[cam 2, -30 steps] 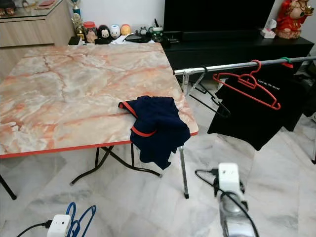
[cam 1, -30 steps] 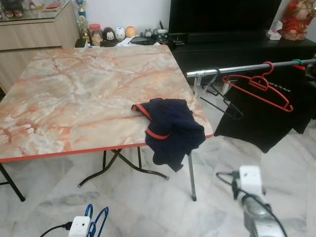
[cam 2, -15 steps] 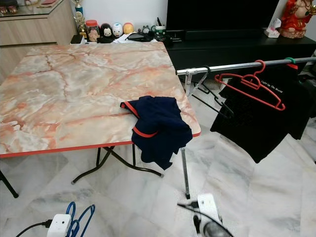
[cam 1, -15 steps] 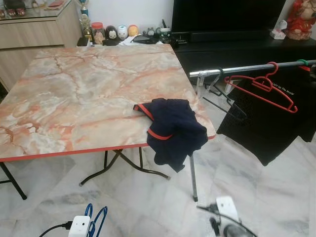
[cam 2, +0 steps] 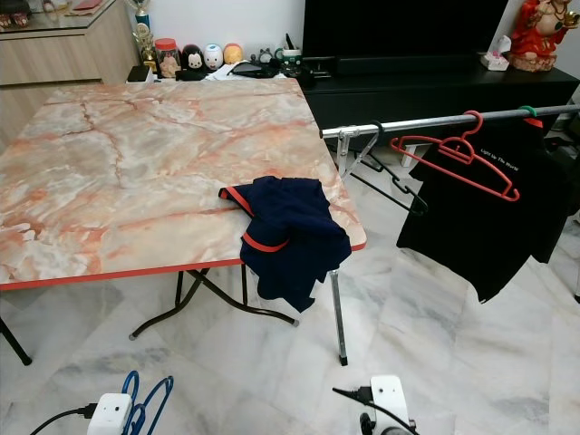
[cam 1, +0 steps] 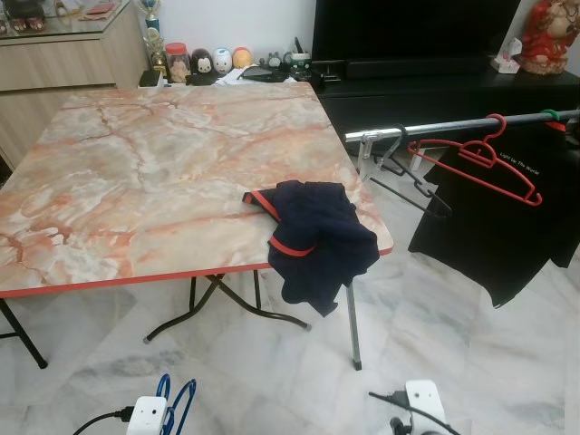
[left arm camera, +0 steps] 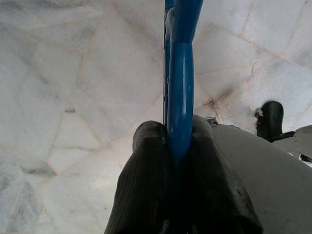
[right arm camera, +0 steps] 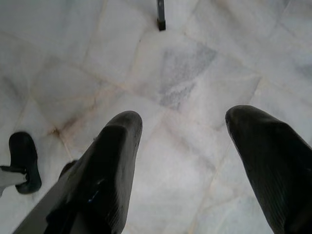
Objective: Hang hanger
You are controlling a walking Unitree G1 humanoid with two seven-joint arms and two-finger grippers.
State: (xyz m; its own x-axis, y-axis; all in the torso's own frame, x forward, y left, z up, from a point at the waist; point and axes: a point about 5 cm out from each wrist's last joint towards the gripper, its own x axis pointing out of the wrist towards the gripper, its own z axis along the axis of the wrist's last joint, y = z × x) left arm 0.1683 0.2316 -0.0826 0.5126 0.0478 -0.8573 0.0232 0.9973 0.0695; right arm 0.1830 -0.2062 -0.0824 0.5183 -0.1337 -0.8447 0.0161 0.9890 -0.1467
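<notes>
A blue hanger (left arm camera: 180, 73) is clamped between the two black fingers of my left gripper (left arm camera: 178, 134), low over the marble floor; its blue loops (cam 1: 174, 401) rise beside my left wrist at the bottom left of the eye views. A silver clothes rail (cam 1: 453, 124) runs to the right of the table. On it hang a black hanger (cam 1: 410, 179), a red hanger (cam 1: 480, 165) and a black T-shirt (cam 1: 512, 222). My right gripper (right arm camera: 183, 122) is open above the floor, holding nothing.
A marble-patterned folding table (cam 1: 154, 163) with a red edge stands ahead, and a navy garment (cam 1: 313, 234) drapes over its near right corner. A black TV cabinet (cam 1: 435, 91) stands behind the rail. A table leg's foot (right arm camera: 160, 19) shows near my right gripper.
My right arm has dropped down, so that just its white wrist top shows at the bottom edge. The left arm and blue hanger have moved a little. The black T-shirt swings slightly.
</notes>
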